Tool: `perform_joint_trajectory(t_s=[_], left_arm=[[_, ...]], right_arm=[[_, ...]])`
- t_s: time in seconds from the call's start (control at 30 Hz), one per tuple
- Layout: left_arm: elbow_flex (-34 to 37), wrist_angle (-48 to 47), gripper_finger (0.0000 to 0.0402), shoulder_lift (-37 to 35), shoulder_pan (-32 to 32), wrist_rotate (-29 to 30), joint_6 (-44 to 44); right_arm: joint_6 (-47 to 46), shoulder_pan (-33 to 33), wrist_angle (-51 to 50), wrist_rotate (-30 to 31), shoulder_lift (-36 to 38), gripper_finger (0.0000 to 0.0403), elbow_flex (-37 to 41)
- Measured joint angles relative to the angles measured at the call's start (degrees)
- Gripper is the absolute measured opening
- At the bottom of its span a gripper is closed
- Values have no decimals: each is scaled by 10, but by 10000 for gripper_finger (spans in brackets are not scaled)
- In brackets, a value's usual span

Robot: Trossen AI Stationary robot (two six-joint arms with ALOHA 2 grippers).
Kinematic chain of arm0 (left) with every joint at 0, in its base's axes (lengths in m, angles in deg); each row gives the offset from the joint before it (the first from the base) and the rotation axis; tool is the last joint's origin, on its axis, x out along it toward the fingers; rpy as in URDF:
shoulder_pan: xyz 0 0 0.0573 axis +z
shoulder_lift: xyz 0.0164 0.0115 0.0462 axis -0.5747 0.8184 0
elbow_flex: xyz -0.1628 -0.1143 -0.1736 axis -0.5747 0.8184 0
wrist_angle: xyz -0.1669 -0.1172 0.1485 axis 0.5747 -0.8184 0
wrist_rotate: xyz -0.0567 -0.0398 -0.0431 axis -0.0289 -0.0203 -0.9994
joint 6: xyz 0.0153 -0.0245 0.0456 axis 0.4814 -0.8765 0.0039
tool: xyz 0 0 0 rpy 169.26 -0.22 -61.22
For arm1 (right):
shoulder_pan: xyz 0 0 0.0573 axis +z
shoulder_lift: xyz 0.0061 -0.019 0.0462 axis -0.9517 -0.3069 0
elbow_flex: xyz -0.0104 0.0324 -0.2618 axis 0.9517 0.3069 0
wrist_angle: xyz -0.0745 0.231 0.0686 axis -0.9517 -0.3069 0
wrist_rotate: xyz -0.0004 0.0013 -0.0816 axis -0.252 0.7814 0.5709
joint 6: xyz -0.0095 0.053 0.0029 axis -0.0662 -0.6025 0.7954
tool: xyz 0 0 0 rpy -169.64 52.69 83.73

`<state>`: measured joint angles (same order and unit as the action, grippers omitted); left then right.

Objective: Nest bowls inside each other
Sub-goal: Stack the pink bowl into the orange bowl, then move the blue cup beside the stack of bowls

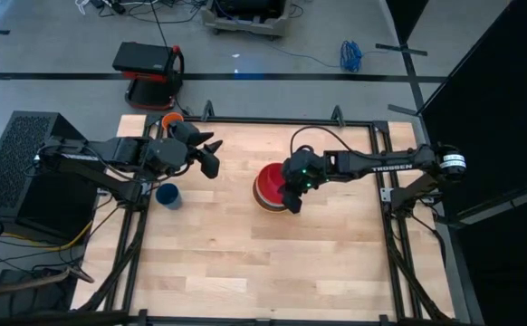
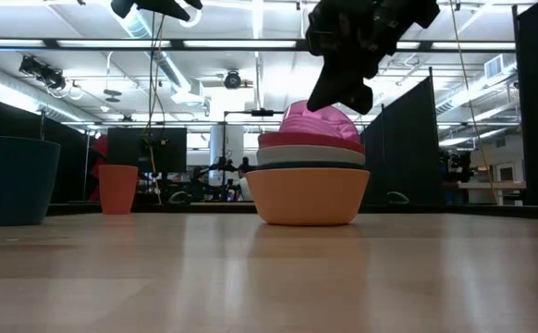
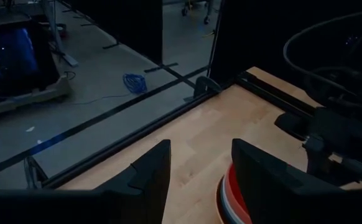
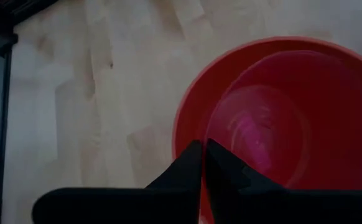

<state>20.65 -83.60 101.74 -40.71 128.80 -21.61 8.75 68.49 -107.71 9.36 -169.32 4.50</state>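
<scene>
The bowls stand nested in one stack [image 2: 306, 180] mid-table. The orange bowl [image 2: 306, 196] is at the bottom, then come dark teal [image 2: 308, 166], white [image 2: 308, 155] and red [image 2: 306, 141]. The smaller pink bowl [image 2: 315, 120] lies tilted in the red one [image 4: 193, 99]. My right gripper [image 4: 204, 146] is over the stack's near side, fingers nearly together at the pink bowl's rim. My left gripper [image 1: 207, 156] hangs open above the table's far left, holding nothing. My right gripper has the pink bowl's rim [image 4: 211, 127] between its two fingertips, slanting down from above on the stack's near-right side. The fingers themselves hide the exact place of contact. The pink bowl rests tilted inside the red bowl.
A small dark blue cup [image 1: 167, 195] stands at the table's left edge and a small orange cup [image 1: 171, 119] at the far left corner. Bare wood lies near and right of the stack. A black frame rail [image 1: 381, 172] borders the table.
</scene>
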Motion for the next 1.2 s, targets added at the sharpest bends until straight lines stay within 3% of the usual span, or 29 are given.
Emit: perform_joint_trajectory(t_s=[0.73, 1.2], left_arm=[[0, 2, 158, 0, 0, -14, -2], [0, 45, 158, -2, -1, -16, 18]], right_arm=[[-27, 9, 12, -39, -31, 137, 0], [-30, 4, 228, -49, 95, 127, 0]])
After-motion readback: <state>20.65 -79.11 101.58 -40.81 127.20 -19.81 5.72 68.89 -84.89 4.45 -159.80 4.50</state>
